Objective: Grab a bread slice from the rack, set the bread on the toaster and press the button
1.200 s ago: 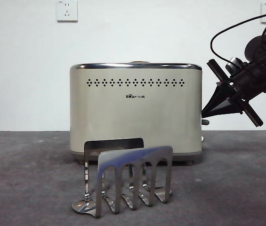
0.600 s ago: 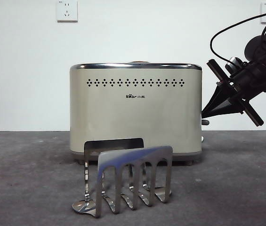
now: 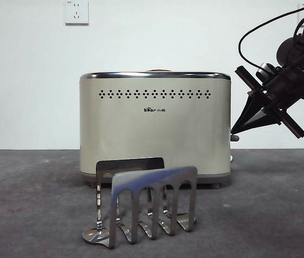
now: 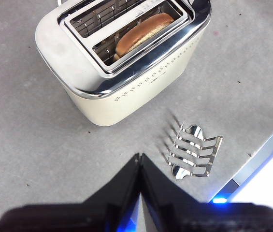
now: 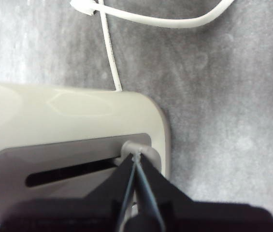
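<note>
Pressing its closed tips against the button (image 5: 137, 149) on the toaster's (image 3: 155, 126) narrow side, the right pincer (image 5: 135, 159) holds nothing. The slice of bread (image 4: 143, 33) sits in a toaster slot. The left pincer (image 4: 139, 159), closed and empty, hovers high above the counter (image 4: 39, 145) near the rack (image 4: 194, 152).

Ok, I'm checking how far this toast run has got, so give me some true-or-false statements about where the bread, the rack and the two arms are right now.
1. The slice of bread sits in a slot of the toaster. True.
2. The rack holds a slice. False: it is empty.
3. The right gripper has its tip at the button on the toaster's narrow side. True.
4. The right gripper's fingers are spread wide. False: they are shut together.
5. The left gripper grips the rack. False: it hangs above the table, shut on nothing, apart from the rack.
</note>
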Available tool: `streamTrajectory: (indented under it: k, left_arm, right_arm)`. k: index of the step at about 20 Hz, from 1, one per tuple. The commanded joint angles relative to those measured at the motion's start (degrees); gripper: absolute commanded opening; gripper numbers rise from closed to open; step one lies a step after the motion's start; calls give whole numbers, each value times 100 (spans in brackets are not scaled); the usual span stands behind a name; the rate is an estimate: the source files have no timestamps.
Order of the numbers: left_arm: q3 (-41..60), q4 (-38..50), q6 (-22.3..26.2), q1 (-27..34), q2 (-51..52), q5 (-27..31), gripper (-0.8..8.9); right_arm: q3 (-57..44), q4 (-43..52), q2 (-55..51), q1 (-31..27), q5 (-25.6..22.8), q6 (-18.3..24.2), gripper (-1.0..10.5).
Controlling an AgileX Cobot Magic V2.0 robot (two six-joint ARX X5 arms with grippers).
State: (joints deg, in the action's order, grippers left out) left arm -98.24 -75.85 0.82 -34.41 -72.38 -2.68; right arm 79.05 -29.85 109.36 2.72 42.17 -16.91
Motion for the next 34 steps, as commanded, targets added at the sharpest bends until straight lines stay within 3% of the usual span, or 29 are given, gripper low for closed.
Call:
streamTrajectory:
  k: [1,11,14,19,21,26,34]
  left_arm:
    - [33,9,96,57,15,-7,-5]
    - [33,11,243,66,15,-7,-5]
    - [33,11,240,66,15,-20,-4]
    - [33,11,240,66,15,-26,-4]
    - [33,11,240,66,15,-26,-4]
    - [33,11,240,66,15,-28,-4]
    - [33,11,240,66,15,-28,-4]
  right_arm:
    - [83,-90,-140,35,-35,59,-7]
    - [907,-1088,-1471,70,-149,72,-7]
    - [1095,-1523,-2227,79,-625,170,-7]
    - [1440,-2310,-3543,393,-2588,671,-5]
    - [1602,-2566,-3952,562,-2922,671,-3]
    - [1746,-2844,-4513,743,-3005,647,-1]
    - [1746,-3589,-4385,739,-3338,540,0]
